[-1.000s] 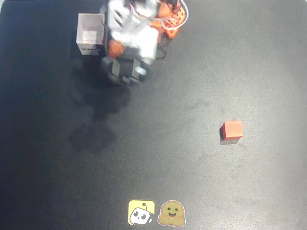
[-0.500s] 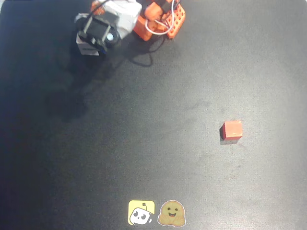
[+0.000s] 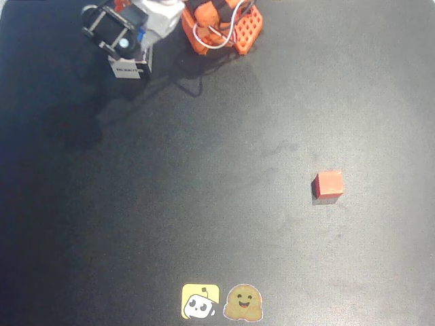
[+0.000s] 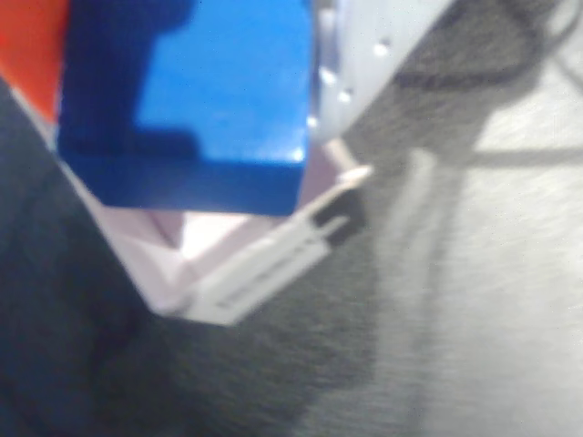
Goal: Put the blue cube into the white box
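- The blue cube looks bright blue in the wrist view, with a lighter face turned to the camera, a darker lower edge and a shadow across its upper left.
- It is held between the jaws of the gripper, with an orange finger at its left and a white one at its right.
- The cube hangs over the open top of the white box, whose thin walls and dark label show just below it.
- In the overhead view the gripper covers the box at the far left of the black table.
- A red cube sits well apart, to the right.
- Two stickers lie at the near edge.
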Robot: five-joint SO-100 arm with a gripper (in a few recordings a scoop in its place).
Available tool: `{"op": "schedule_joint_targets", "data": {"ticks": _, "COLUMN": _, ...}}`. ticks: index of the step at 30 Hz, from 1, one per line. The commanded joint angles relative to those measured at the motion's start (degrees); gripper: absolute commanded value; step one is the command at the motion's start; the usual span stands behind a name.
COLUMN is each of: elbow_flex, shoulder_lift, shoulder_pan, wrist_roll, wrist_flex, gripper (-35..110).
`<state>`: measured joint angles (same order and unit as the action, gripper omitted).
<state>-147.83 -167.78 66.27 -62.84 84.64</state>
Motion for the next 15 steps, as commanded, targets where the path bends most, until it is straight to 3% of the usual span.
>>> {"op": "schedule_joint_targets", "data": {"ticks": 1, "elbow_flex": -1.05, "shoulder_lift": -0.62, "shoulder_pan": 2.90, "wrist_roll": 1.67, "wrist_flex": -1.58, "gripper": 0}}
{"op": "schedule_joint_targets", "data": {"ticks": 15, "elbow_flex": -2.37, "shoulder_lift": -0.70, "shoulder_pan": 8.53, "wrist_roll": 4.13, "wrist_flex": -2.90, "gripper": 4}}
